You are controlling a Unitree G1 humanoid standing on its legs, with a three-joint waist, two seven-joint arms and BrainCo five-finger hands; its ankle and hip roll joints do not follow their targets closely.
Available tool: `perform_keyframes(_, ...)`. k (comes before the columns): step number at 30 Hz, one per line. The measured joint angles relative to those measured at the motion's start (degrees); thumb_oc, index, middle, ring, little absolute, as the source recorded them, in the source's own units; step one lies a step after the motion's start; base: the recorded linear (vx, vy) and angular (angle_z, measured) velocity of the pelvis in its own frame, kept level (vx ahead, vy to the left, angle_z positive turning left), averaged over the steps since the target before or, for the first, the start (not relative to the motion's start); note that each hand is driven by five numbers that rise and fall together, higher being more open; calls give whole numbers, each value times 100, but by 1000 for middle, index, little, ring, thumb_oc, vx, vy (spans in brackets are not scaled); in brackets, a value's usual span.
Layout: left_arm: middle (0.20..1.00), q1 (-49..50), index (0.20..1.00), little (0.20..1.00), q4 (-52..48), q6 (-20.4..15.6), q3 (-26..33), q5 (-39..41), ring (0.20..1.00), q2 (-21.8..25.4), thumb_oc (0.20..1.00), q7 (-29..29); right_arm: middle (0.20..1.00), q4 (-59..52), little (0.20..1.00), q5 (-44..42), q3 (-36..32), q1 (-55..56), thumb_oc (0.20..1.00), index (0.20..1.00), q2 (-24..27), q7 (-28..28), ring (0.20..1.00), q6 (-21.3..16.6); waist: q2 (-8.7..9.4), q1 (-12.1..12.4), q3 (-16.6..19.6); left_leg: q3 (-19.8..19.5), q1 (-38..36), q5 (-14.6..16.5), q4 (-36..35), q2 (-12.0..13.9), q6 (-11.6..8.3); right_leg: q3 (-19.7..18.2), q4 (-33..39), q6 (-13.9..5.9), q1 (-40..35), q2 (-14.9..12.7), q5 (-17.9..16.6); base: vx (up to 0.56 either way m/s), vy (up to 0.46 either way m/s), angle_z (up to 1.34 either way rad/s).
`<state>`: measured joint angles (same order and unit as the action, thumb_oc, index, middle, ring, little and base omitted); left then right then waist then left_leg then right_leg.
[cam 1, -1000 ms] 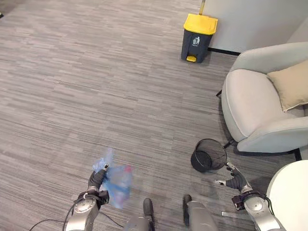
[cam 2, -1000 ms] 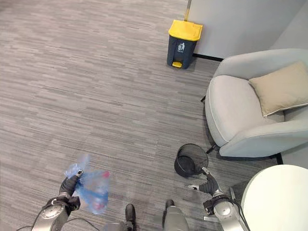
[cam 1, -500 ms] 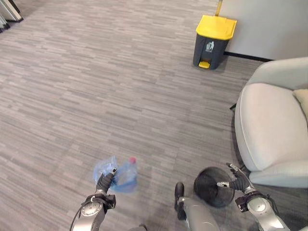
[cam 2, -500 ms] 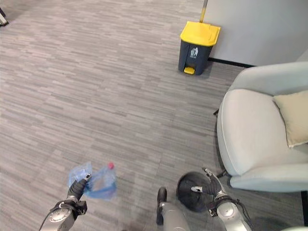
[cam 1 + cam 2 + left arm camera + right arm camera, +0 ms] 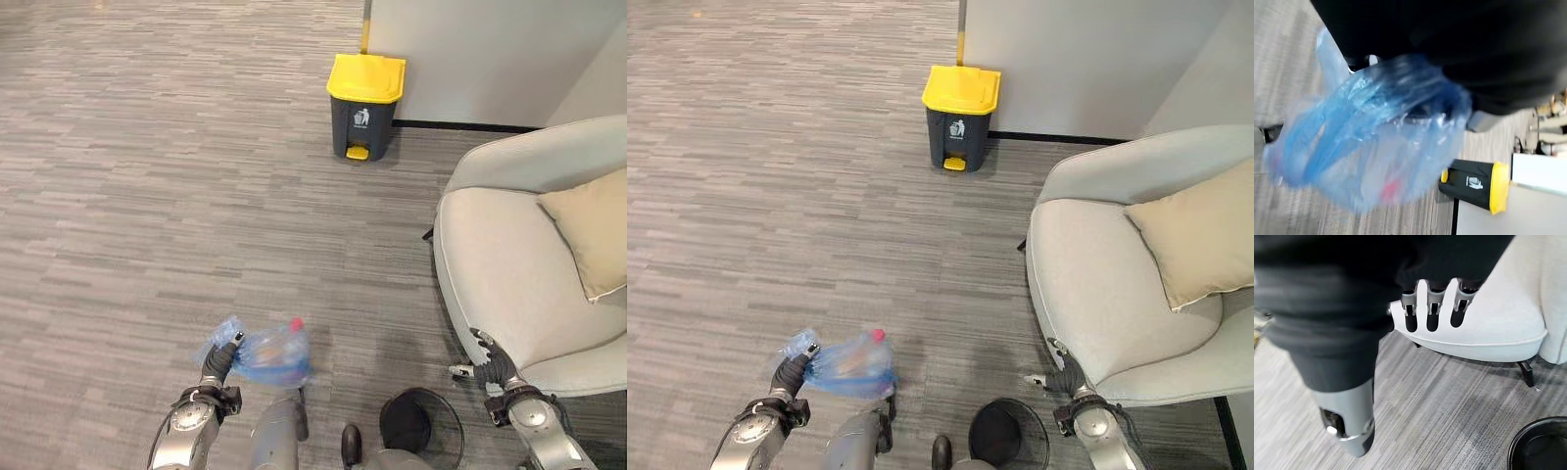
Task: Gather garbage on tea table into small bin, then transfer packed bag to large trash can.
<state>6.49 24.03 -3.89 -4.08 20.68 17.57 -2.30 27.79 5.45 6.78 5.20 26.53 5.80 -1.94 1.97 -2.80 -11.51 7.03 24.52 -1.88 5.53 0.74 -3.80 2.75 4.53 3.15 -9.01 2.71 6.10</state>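
My left hand (image 5: 217,364) is shut on the neck of a blue translucent garbage bag (image 5: 266,353), which hangs packed with something red showing at its top; the same bag (image 5: 1371,142) bulges close in the left wrist view. The large trash can (image 5: 364,93), dark grey with a yellow lid, stands far ahead by the wall. The small black mesh bin (image 5: 416,428) sits on the carpet near my feet. My right hand (image 5: 493,364) hangs open beside the armchair's front edge, its straight fingers (image 5: 1431,308) holding nothing.
A pale grey armchair (image 5: 509,274) with a beige cushion (image 5: 590,230) fills the right side. A light wall (image 5: 470,49) runs behind the trash can. Grey striped carpet (image 5: 147,196) stretches open to the left and ahead.
The camera has swung, so the trash can now sits more to the left and the armchair shows more fully. The bag still hangs from my left hand; the mesh bin lies lower in view.
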Motion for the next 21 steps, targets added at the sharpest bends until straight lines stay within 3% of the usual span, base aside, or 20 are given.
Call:
perform_keyframes(2,200,144,200,200,-37,0,7,-168,200,-7,200,6,1000,88,1000,-11,-49,114,1000,1000,-23,-7,1000,-3,-84,121,75,-28,-372,4,-161,27,148,-262,-114,-67,-379,-33,248,504,156,-58)
perform_keyframes(3,200,263,200,200,-29,24,39,-172,200,46,200,2,1000,101,1000,-49,-55,242,1000,1000,-41,5,1000,-10,-62,158,189,-8,-549,-360,-35,-100,498,-360,-210,-231,-640,-185,512,587,217,-66)
perform_keyframes(4,200,280,200,200,-26,51,74,-182,200,48,200,-7,1000,104,1000,-54,-52,289,1000,1000,-80,-12,1000,-6,2,183,246,0,-613,-355,76,-208,501,-428,-670,-301,-481,-314,676,410,157,-49)
perform_keyframes(6,200,333,200,200,-29,63,59,-188,200,90,200,7,1000,73,1000,-90,-54,292,1000,1000,-151,-22,1000,-14,-79,179,309,20,-838,-433,11,-228,575,-444,-2279,-491,164,-400,881,207,91,-37)
perform_keyframes(7,200,386,200,200,-71,59,23,-205,200,163,200,5,1000,14,1000,-106,-54,312,1000,1000,-201,-23,1000,-15,-34,192,374,91,-962,-544,-114,-293,732,-444,-2977,-707,531,-497,995,402,166,-29)
perform_keyframes(8,200,298,200,200,-104,56,7,-212,200,399,200,21,1000,-133,1000,-107,-30,306,1000,1000,-329,-24,1000,-27,167,96,469,200,-1208,-327,-389,-536,748,-459,-3912,-906,1243,-837,1119,415,149,-43)
perform_keyframes(10,200,204,200,200,-66,85,29,-212,200,485,200,-20,1000,-156,1000,-106,18,102,1000,1000,-394,-24,1000,-24,223,110,445,326,-1464,-356,-658,-644,796,-321,-4560,-962,1993,-1078,1247,292,86,-37)
perform_keyframes(12,200,8,200,200,-79,69,-55,-211,200,460,200,1,1000,-174,1000,-106,112,-72,1000,1000,-387,-24,1000,-21,31,26,336,304,-1797,-293,-777,-627,726,-50,-4050,-961,2601,-989,1238,486,23,-1)
perform_keyframes(13,200,22,200,200,-92,24,-39,-210,200,471,200,-13,1000,-166,1000,-105,178,-128,1000,1000,-412,-44,1000,-25,-37,64,316,466,-2008,-118,-805,-631,802,356,-3330,-887,2944,-975,946,675,-54,8)
perform_keyframes(14,200,-13,200,200,-82,15,-29,-209,200,440,200,-11,1000,-184,1000,-105,188,-88,1000,1000,-375,-42,1000,-25,-115,-32,272,429,-2069,230,-798,-629,640,442,-3139,-885,3136,-895,802,703,-106,-9)
perform_keyframes(15,200,3,200,200,-46,-18,-3,-206,200,396,200,-28,1000,-138,1000,-106,192,-166,1000,1000,-373,-45,1000,-26,-105,21,266,487,-2094,351,-777,-635,691,573,-2863,-897,3286,-913,625,475,-125,0)
perform_keyframes(16,200,-14,200,200,118,-15,24,-208,200,339,200,-38,1000,-118,1000,-106,155,-195,1000,1000,-355,-38,1000,-13,-103,6,215,490,-2190,451,-778,-678,624,858,-2057,-885,3353,-886,133,497,-147,7)
perform_keyframes(17,200,7,200,200,156,-8,20,-208,200,325,200,-44,1000,-121,1000,-106,149,-167,1000,1000,-356,-37,1000,-8,-116,-12,196,472,-2270,411,-777,-722,670,951,-1597,-917,3328,-877,-141,342,-103,25)
perform_keyframes(19,200,5,200,200,167,-7,34,-209,200,291,200,-57,1000,-108,1000,-107,149,-78,1000,1000,-362,-32,1000,4,-53,-121,159,323,-2400,572,-749,-857,679,972,-1061,-913,3412,-901,-649,403,-173,42)
perform_keyframes(20,200,-1,200,200,151,-9,19,-210,200,245,200,-53,1000,-111,1000,-110,149,-12,1000,1000,-363,-30,1000,9,-42,-170,131,211,-2619,642,-803,-927,670,983,-783,-808,3341,-877,-970,585,-283,53)
perform_keyframes(21,200,7,200,200,154,-8,-3,-210,200,206,200,-54,1000,-112,1000,-120,144,33,1000,1000,-371,-27,1000,10,-79,-178,111,58,-2732,769,-785,-930,558,988,-866,-723,3259,-826,-991,463,-249,63)
